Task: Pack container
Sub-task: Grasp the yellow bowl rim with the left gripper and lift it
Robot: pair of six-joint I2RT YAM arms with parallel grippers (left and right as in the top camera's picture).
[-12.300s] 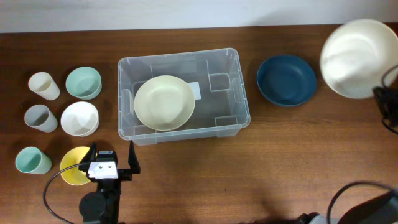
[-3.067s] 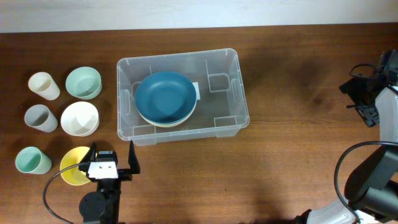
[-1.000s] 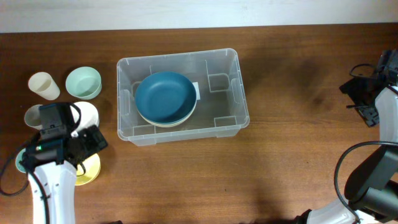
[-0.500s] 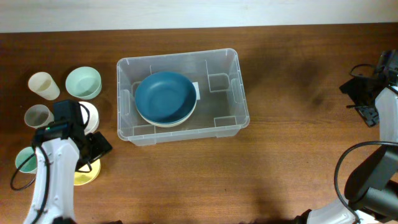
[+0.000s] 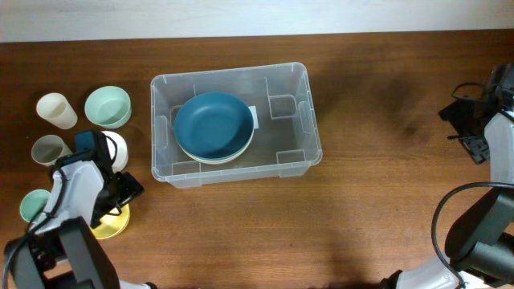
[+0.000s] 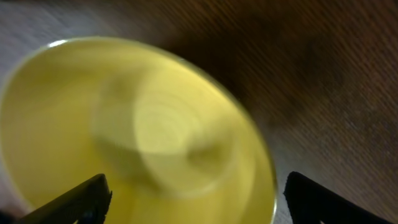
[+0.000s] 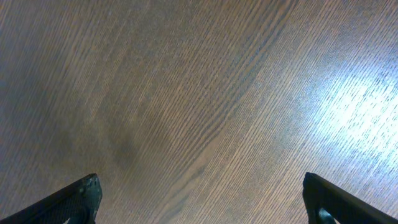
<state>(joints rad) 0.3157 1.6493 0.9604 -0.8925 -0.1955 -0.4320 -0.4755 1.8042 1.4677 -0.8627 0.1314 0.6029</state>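
The left fingers (image 6: 81,200) stood wide apart over the yellow bowl (image 6: 143,137) at the container's (image 5: 289,128) eight o'clock; the right fingers (image 7: 78,198) gaped above the table (image 7: 205,93) at three o'clock.

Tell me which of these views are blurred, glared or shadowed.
Left wrist: the yellow bowl is smeared and soft, the fingers dark. Right wrist: sharp wood grain, bright glare on the table. Overhead: sharp and even, soft shadows right of the container.
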